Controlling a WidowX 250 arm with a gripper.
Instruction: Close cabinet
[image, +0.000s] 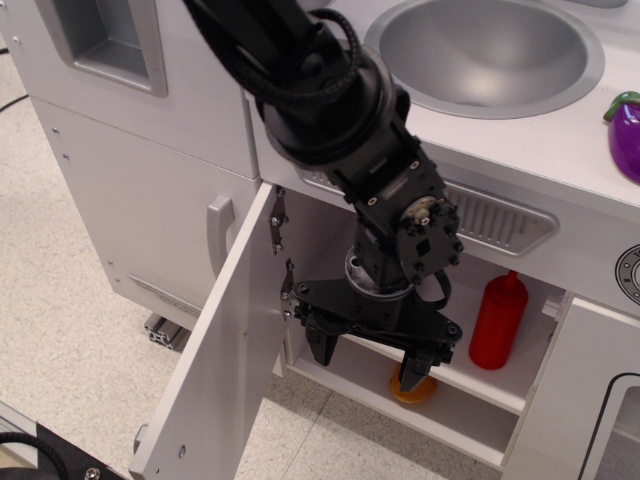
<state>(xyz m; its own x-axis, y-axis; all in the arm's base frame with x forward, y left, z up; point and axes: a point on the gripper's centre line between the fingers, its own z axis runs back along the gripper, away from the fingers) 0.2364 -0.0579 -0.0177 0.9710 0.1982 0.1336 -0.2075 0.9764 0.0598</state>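
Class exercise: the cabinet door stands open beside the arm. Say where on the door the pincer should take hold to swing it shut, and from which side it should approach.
Probably the grey bar handle on the cabinet door's outer face. It is a vertical bar near the free edge, far from the hinges, so it gives leverage. The open pincer is on the door's inner side, so it should come round the free edge to the outer face.

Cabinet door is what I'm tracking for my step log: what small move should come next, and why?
Probably draw the tool back out of the cabinet first. It hangs open-jawed in the opening, beside the red bottle, while the door stands swung wide; the door cannot close past it.
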